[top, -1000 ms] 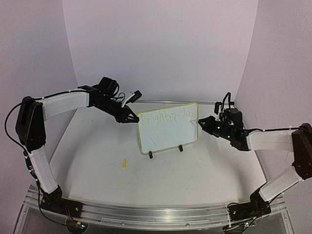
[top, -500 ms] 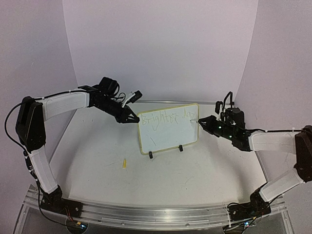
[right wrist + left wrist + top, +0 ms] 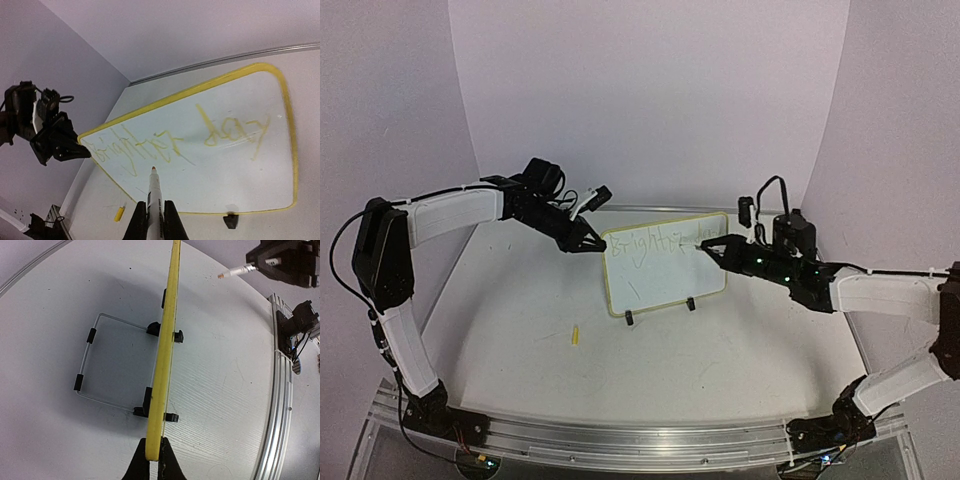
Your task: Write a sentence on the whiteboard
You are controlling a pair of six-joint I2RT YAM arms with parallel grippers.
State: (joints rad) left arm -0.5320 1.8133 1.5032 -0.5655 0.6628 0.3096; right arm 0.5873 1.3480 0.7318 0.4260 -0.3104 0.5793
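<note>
The whiteboard (image 3: pixel 660 282) looks light, stiff, easily tipped. Its rim is the sensible hold, and the left pincer (image 3: pixel 153 462) is clamped there, while the right pincer (image 3: pixel 152 220) grips a marker (image 3: pixel 153 186).

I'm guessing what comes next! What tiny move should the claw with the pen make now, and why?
Probably ease the marker forward until its tip touches the whiteboard. The right claw is shut on it, its tip aims just under the writing, yet the left wrist view shows a gap to the board, whose edge the left claw pinches.
</note>
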